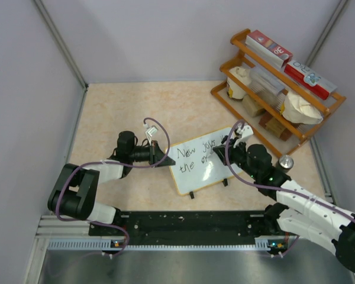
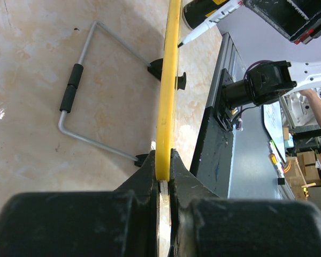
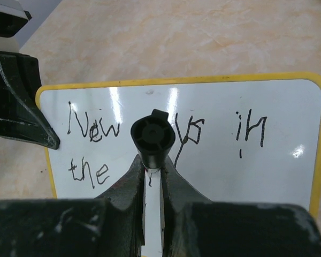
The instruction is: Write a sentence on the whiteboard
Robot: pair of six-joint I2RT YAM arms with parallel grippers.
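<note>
- The table (image 1: 136, 106), a pale marbled top, fills the scene between grey walls.
- A wooden rack (image 1: 239, 40) stands in the far right corner, with red-and-white boxes (image 1: 269, 47) on its top shelf.
- The whiteboard (image 1: 198, 168) (image 3: 278, 166) sits on the table near the middle, between the two arms and towards the near edge. Its frame looks yellow in the wrist views. It reads "New", a word partly hidden that ends in "ys", then "in", with "the" on the line below.
- The left gripper (image 1: 163, 155) (image 2: 163, 166) is clamped tight on the whiteboard's left edge, with the yellow frame (image 2: 168, 80) pinched between its jaws.
- The right gripper (image 1: 234, 142) (image 3: 152, 166) hangs over the whiteboard's right part, its jaws closed around a black marker (image 3: 152, 136).
- The marker's tip (image 2: 181, 40) is just at the white face; whether it touches cannot be told.
- A bent wire stand (image 2: 80, 91) lies on the table behind the board.
- Two small black feet (image 1: 191, 194) (image 1: 225, 183) sit under the board's near edge.
</note>
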